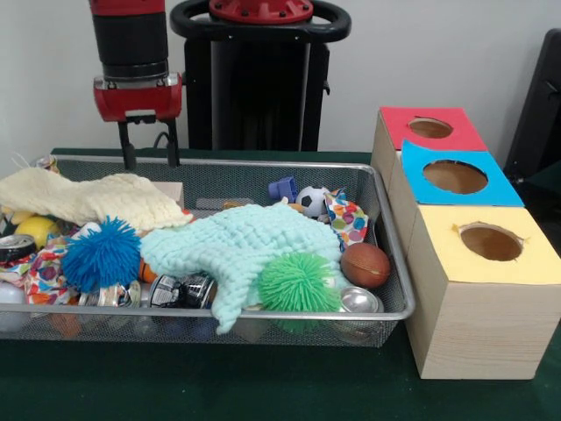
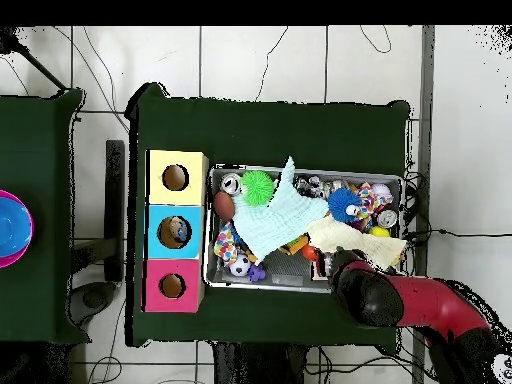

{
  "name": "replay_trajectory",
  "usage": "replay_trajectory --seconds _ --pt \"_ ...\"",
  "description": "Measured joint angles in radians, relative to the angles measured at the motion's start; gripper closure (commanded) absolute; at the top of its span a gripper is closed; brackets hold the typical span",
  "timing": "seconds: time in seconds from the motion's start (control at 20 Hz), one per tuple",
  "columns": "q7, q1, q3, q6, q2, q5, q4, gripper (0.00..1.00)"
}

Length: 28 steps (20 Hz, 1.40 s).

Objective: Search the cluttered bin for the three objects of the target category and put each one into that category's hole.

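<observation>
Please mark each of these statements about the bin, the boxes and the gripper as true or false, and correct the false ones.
1. The gripper holds the green spiky ball. False: it is open and empty above the bin's far edge.
2. A mint knitted cloth lies over the middle of the clutter. True.
3. The three boxes' tops are all yellow. False: red, blue and yellow.
4. The blue spiky ball lies beside the cream cloth. True.
5. The brown ball sits in the yellow hole. False: it is in the bin.
</observation>
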Motion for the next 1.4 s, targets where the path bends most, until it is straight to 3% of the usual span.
replay_trajectory --seconds 0.7,1.4 --pt "0.001 -0.009 -0.121 -0.019 0.040 0.001 -0.001 0.00" --pt "0.001 -0.018 -0.141 -0.019 0.024 0.049 -0.001 0.00"
